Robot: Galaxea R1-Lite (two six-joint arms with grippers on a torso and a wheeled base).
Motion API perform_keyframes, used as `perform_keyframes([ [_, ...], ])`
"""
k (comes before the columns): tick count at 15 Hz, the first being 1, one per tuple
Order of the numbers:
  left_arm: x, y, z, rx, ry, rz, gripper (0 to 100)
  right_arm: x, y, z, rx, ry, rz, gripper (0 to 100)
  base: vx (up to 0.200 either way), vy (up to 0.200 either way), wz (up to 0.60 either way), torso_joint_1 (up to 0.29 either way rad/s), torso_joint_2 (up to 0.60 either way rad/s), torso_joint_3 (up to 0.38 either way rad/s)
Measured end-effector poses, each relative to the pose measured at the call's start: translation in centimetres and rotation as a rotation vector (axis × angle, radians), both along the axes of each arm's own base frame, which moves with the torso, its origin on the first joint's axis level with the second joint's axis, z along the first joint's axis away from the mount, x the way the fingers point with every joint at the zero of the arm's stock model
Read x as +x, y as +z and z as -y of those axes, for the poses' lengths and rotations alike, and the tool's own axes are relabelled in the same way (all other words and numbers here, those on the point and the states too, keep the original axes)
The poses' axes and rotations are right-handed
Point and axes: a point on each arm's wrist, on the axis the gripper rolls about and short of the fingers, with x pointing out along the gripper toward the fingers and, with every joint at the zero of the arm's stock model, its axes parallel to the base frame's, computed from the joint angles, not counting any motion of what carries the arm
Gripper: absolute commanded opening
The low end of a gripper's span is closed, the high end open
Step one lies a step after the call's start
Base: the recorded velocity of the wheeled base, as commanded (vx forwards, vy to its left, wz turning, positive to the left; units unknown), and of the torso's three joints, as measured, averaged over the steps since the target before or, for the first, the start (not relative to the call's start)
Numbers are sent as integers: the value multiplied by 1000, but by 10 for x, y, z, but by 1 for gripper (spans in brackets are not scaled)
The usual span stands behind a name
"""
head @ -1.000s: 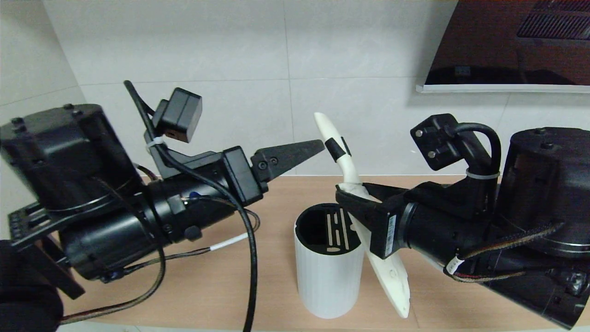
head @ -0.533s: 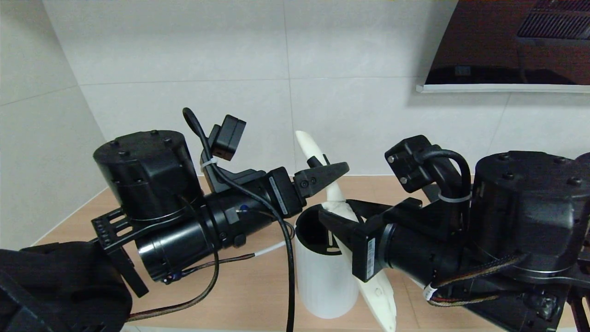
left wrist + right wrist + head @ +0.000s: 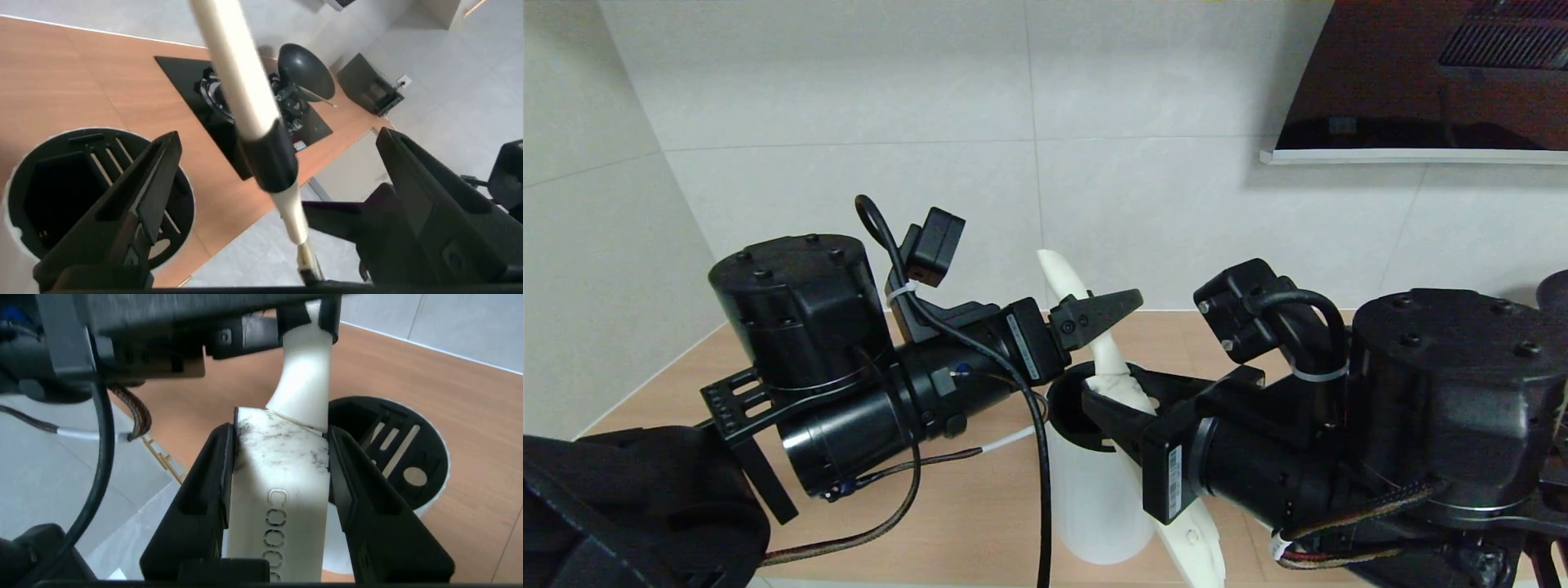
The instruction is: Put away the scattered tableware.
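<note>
A white spatula (image 3: 1062,282) with a black band on its handle stands tilted, handle up, blade (image 3: 1196,547) down beside the holder. My right gripper (image 3: 1112,394) is shut on its soiled blade (image 3: 282,490), just above the rim of a white cylindrical utensil holder (image 3: 1094,498) with a black slotted inside (image 3: 392,457). My left gripper (image 3: 1107,314) is open, its fingers (image 3: 147,188) standing wide on either side of the spatula handle (image 3: 237,82) at the black band, not touching it. The holder (image 3: 98,204) lies below.
The holder stands on a wooden counter (image 3: 964,490) against a white tiled wall. A dark range hood (image 3: 1421,73) hangs at the upper right. Farther along the counter is a black cooktop (image 3: 237,139) with a dark pan (image 3: 306,69).
The right arm has carried the spatula left and lower, over the holder's rim. The left arm has swung right and down, bringing its open fingers around the spatula handle.
</note>
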Motion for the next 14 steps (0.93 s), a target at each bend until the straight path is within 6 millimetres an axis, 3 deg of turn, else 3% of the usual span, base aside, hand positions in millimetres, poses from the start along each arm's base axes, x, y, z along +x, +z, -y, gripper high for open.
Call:
perform_keyframes([
  [12,0,0,0,4,0,-2,0,-1,-1,1,-7,-6,1,0,0,0,0,0,0,0],
  [13,0,0,0,5,0,-2,0,-1,-2,1,-8,-11,1,100,0,0,0,0,0,0],
  [14,0,0,0,6,0,-3,0,-1,-2,1,-9,-13,1,100,0,0,0,0,0,0],
])
